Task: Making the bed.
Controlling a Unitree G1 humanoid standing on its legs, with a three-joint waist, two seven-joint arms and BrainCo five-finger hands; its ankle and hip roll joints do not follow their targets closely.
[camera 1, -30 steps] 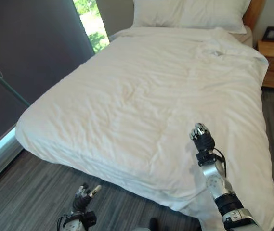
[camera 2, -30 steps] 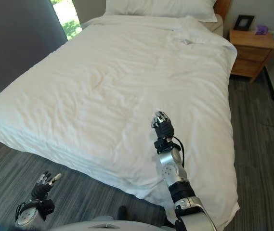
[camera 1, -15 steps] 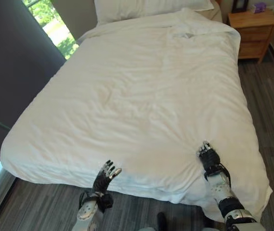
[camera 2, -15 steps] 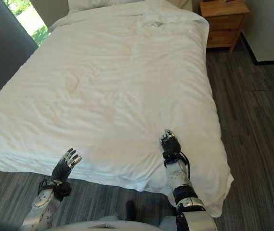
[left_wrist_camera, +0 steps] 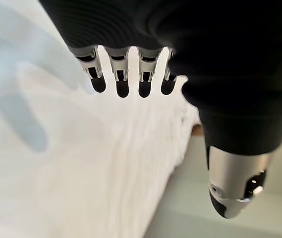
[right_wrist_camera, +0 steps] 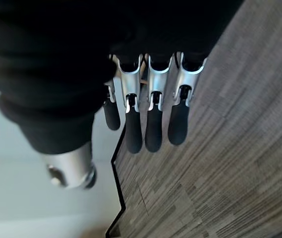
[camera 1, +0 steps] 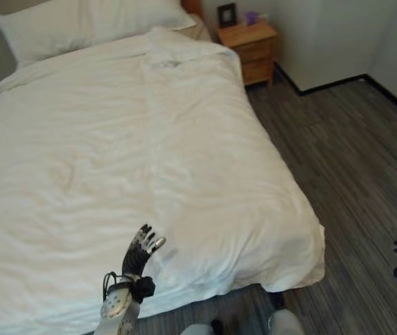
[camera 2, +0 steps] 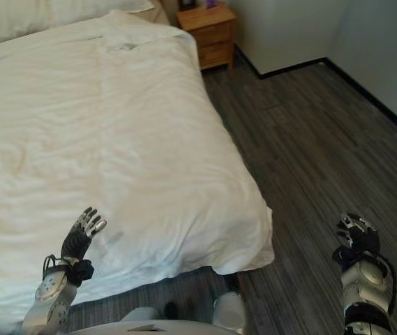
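Observation:
A white duvet (camera 1: 128, 139) covers the bed, smooth over most of its top with a small rumple near the pillows (camera 1: 86, 24) at the head. Its near right corner (camera 2: 247, 244) hangs down over the foot of the bed. My left hand (camera 1: 139, 252) hovers open over the duvet's near edge, fingers straight, holding nothing; the left wrist view shows its fingers (left_wrist_camera: 122, 82) above the white cloth. My right hand (camera 2: 355, 237) is off the bed, over the wood floor at the lower right, fingers relaxed and empty (right_wrist_camera: 150, 126).
A wooden nightstand (camera 1: 249, 43) with a small dark picture frame (camera 1: 227, 14) stands beside the head of the bed on the right. Grey plank floor (camera 1: 351, 160) runs along the bed's right side up to a pale wall with a dark baseboard (camera 1: 324, 85).
The camera has swung to the right, bringing the right side of the bed and the floor into view. My right hand has left the duvet and now hangs over the floor.

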